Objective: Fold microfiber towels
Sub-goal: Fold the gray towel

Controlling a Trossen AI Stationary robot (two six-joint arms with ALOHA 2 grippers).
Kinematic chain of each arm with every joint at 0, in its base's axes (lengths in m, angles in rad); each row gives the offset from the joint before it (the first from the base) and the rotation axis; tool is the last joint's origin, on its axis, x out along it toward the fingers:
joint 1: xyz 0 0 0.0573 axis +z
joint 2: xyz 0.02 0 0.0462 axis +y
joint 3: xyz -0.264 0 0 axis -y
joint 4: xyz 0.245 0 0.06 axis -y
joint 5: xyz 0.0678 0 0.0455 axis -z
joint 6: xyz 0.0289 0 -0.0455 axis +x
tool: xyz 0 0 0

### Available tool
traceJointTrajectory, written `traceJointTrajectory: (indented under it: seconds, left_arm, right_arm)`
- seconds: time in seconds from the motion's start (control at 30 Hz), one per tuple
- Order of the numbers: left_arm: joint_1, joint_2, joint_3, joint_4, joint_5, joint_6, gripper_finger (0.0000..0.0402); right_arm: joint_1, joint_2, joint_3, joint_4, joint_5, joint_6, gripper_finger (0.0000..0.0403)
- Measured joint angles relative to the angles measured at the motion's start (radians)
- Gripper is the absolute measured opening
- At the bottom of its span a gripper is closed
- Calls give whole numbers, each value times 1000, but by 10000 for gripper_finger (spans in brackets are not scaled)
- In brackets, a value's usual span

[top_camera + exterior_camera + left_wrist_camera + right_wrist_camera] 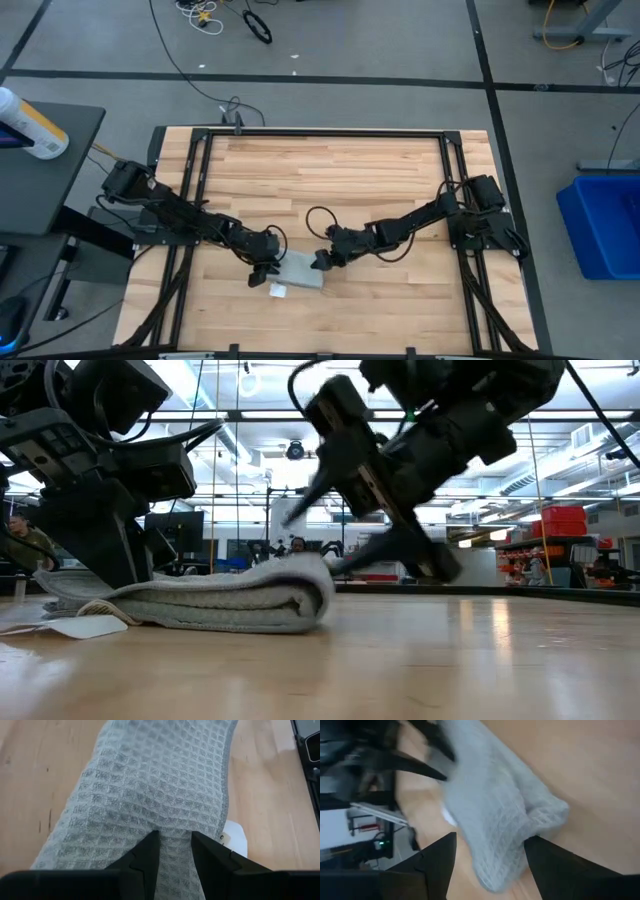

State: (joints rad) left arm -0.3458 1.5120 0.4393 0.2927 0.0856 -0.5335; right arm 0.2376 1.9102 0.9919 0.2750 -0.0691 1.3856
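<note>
Your left gripper (262,272) rests part open on the folded towel (302,270) low in the middle of the frame, while your right gripper (321,260) stands open around its other end.

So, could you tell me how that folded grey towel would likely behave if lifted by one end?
The towel would probably droop and unfold: its stacked layers lie soft and rounded. Its waffle texture should grip rather than slip. It looks light, lying on the table between the left gripper and the right gripper.
</note>
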Motion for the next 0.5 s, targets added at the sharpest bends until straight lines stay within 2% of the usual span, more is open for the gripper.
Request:
traceJointTrajectory:
  seconds: [0.17,0.3,0.4,0.5]
  left_arm:
    - [0,0,0,7,1,10,122]
    - [0,0,0,9,1,13,122]
    - [0,0,0,10,1,12,122]
    - [0,0,0,11,1,8,122]
  right_arm:
    - [24,0,31,130,120,-145,240]
    - [69,0,50,162,223,-245,247]
    - [89,0,41,80,253,-187,250]
    - [110,0,25,-123,235,-57,246]
